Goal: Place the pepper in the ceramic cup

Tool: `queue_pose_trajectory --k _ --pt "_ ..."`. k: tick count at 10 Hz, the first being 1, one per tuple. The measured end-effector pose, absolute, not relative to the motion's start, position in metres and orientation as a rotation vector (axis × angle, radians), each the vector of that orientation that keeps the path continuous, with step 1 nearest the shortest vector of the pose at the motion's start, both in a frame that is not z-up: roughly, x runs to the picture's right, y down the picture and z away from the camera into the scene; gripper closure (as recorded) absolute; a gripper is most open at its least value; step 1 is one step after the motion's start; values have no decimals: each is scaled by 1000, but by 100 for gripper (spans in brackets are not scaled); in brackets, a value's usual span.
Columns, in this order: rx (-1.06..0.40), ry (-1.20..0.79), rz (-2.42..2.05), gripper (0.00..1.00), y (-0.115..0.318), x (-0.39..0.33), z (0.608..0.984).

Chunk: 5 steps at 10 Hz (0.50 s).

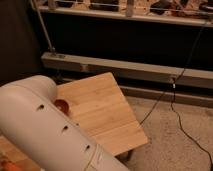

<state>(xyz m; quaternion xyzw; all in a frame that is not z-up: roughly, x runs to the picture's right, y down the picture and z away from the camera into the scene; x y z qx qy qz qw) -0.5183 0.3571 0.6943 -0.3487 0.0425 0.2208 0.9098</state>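
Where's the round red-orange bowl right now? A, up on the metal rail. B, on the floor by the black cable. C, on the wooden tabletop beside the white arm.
C: the red-orange bowl sits on the wooden tabletop, partly hidden by the white arm; the gripper is not in view, either hidden by that arm or outside the picture.
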Motion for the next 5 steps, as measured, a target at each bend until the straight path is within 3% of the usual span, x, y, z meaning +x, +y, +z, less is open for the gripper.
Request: queue_pose_trajectory --k 2,5 --pt "-723 86 463 26 357 -517 694" --pt "-726 91 459 20 359 -513 694"
